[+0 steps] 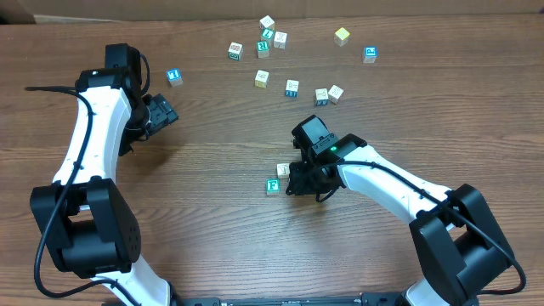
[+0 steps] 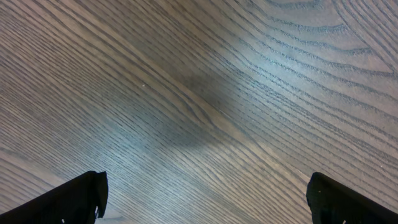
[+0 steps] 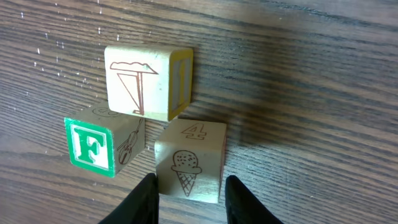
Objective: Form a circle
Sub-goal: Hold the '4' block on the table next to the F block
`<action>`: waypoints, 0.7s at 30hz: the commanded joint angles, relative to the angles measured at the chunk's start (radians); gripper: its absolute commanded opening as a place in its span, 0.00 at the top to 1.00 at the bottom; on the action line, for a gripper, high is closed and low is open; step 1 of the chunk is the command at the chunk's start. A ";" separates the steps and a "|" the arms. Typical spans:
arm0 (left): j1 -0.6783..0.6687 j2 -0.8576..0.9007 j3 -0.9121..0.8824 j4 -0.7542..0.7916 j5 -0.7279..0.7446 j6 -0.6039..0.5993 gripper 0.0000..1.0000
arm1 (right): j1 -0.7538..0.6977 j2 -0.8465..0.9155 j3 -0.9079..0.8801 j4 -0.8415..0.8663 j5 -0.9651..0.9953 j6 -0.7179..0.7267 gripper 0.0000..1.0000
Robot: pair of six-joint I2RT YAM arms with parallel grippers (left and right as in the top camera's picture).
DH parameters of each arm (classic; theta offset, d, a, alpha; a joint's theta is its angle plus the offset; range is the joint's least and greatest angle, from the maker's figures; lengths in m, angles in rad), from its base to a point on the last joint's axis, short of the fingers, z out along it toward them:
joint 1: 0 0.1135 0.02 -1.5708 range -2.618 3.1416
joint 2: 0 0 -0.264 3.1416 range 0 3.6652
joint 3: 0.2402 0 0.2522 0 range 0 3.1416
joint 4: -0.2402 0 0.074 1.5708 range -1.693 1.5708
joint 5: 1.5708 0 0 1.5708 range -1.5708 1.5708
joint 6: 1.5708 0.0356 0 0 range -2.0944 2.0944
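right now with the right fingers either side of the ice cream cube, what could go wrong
The ice-cream cube sits against the green F cube and the cream cube beside it, so the right gripper backing out crookedly could drag it and nudge both. The other cubes lie scattered across the table, so each delivery could bump this trio.

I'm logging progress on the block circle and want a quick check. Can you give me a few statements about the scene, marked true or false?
1. The left gripper is open over bare table. True.
2. The green F block lies alone. False: the ice-cream block and another cream block sit right beside it.
3. The right gripper has a finger on either side of the ice-cream block. True.
4. All blocks already form a ring. False: the other blocks lie scattered, far from these three.
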 commanded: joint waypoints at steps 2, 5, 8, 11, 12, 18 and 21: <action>0.000 0.000 0.021 0.000 -0.012 0.011 0.00 | -0.001 0.007 0.025 0.003 0.011 0.003 0.64; 0.000 0.000 0.021 0.000 -0.012 0.011 0.00 | -0.001 0.007 0.025 0.003 0.011 0.003 0.63; 0.000 0.000 0.021 0.000 -0.012 0.011 0.00 | -0.001 0.007 0.025 0.003 0.011 0.003 0.56; 0.000 0.000 0.021 0.000 -0.012 0.011 0.00 | -0.001 0.007 0.025 0.003 0.011 0.003 0.48; 0.000 0.000 0.021 0.000 -0.012 0.011 0.00 | -0.001 0.007 0.025 0.003 0.011 0.003 0.46; 0.000 0.000 0.021 0.000 -0.012 0.011 0.00 | -0.001 0.007 0.025 0.003 0.011 0.003 0.48; 0.000 0.000 0.021 0.000 -0.012 0.011 0.01 | -0.001 0.007 0.025 0.004 0.011 0.003 0.59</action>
